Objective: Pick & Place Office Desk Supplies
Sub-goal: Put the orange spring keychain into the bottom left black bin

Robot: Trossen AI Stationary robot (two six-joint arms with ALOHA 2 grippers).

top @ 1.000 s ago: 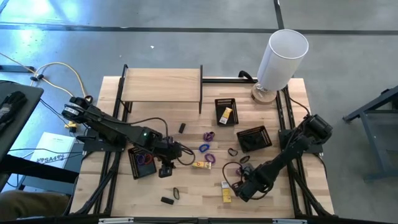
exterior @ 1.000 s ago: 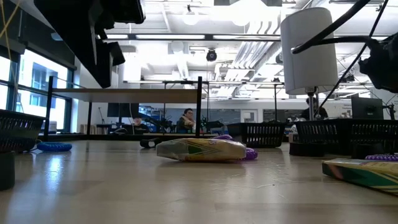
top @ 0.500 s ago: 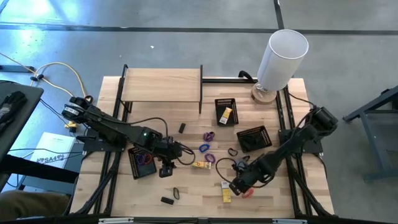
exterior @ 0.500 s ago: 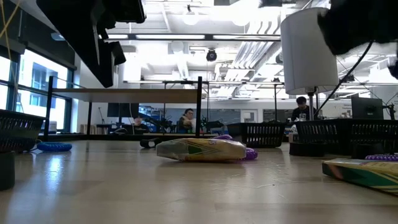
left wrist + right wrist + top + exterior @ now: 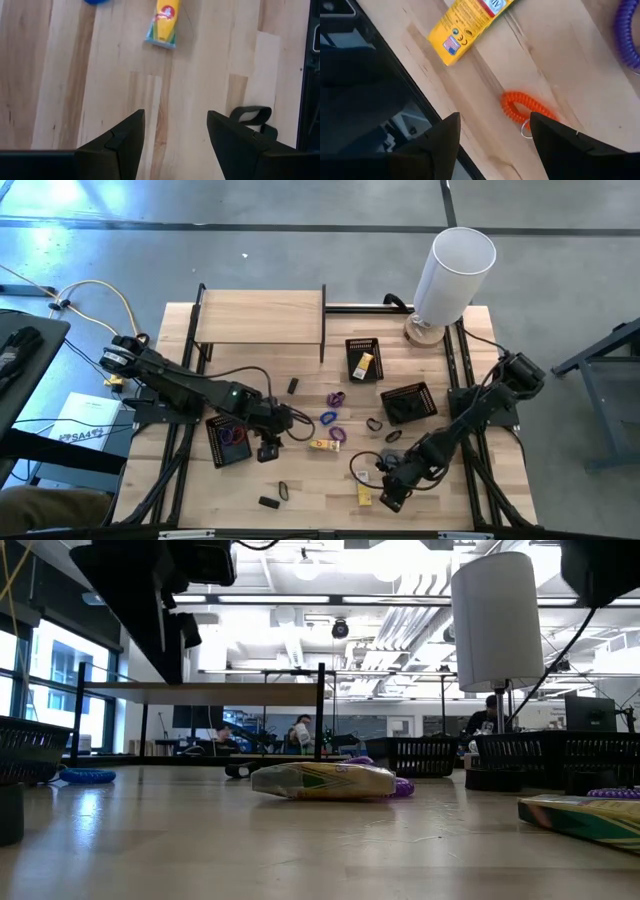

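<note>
A grey concrete floor is filling the upper part of the high view, crossed by dark seam lines. At the left edge a dark desk is standing with papers lying below it. In the low view, rows of ceiling lights are glowing across the upper middle, bright windows are showing at the left, and people are sitting far off at the centre among benches.

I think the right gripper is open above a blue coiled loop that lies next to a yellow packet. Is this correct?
Not quite: in the right wrist view the coiled loop is orange-red, not blue. The rest holds: the right gripper is open above it, and the yellow packet lies next to it.
</note>
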